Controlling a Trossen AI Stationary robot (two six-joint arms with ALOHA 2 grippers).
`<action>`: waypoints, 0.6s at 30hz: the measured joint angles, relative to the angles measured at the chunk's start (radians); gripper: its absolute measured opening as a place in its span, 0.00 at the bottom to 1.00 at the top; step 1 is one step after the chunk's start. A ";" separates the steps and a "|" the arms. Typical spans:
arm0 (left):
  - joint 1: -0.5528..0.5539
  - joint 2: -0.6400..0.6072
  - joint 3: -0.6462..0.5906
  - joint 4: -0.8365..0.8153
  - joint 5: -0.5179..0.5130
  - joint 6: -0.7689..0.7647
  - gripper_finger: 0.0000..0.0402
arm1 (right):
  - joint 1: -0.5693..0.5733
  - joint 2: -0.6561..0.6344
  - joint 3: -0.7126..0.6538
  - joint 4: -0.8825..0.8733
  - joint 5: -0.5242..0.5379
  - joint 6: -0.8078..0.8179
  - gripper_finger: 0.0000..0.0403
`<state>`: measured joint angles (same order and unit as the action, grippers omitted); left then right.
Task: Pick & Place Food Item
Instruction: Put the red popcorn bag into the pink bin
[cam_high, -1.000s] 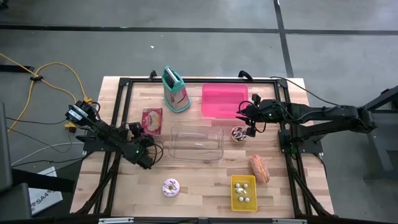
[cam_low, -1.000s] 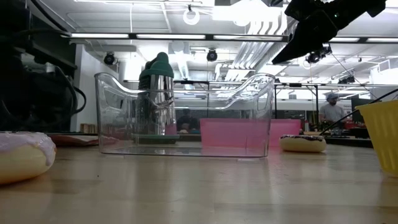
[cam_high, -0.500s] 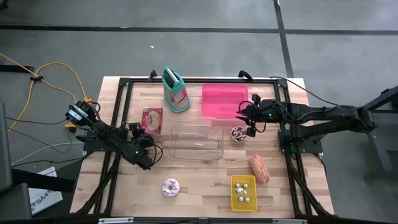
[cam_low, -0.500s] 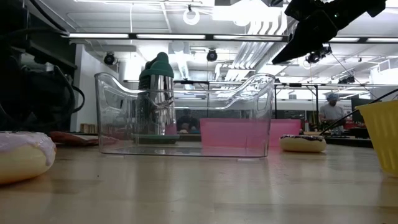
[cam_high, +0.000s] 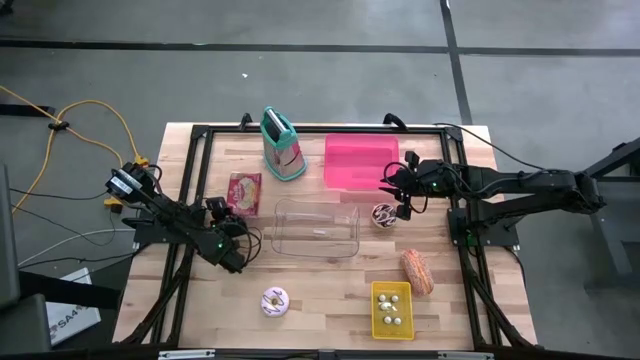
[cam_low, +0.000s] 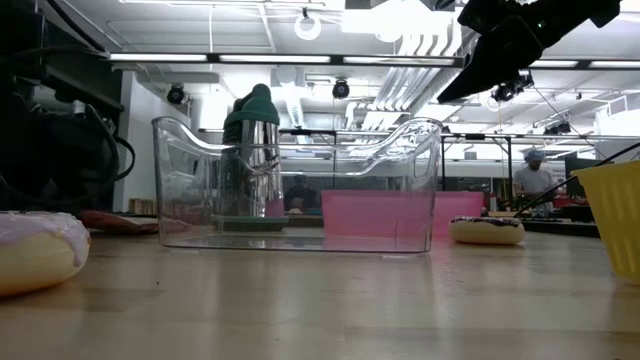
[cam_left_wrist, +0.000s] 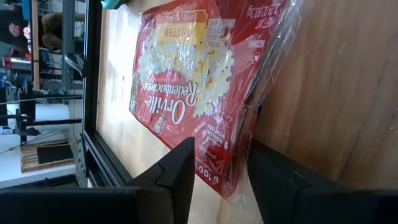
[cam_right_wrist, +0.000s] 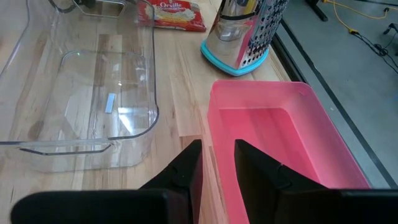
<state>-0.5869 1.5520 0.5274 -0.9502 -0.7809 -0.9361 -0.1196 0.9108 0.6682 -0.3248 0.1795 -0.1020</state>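
Two dark jointed arms, black cables

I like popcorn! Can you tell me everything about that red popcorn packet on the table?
The popcorn packet is a flat red bag in shiny clear wrap, with a picture of popped corn and "Orville Redenbacher's" printed on it. It lies flat on the wooden table, at the left side, beside the clear bin. The left gripper sits right at its edge, fingers either side of the wrap's corner.
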 joint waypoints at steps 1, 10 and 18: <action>0.000 0.000 0.000 0.000 -0.005 0.000 0.33 | 0.000 0.000 0.000 0.000 0.000 0.000 0.20; 0.000 0.000 0.004 -0.011 -0.020 -0.015 0.33 | 0.000 0.000 0.000 0.000 0.000 0.000 0.20; 0.000 0.000 0.006 -0.001 -0.010 0.007 0.33 | 0.000 0.000 0.000 0.000 0.000 0.000 0.20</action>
<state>-0.5869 1.5521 0.5331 -0.9508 -0.7909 -0.9295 -0.1196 0.9108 0.6682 -0.3248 0.1795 -0.1020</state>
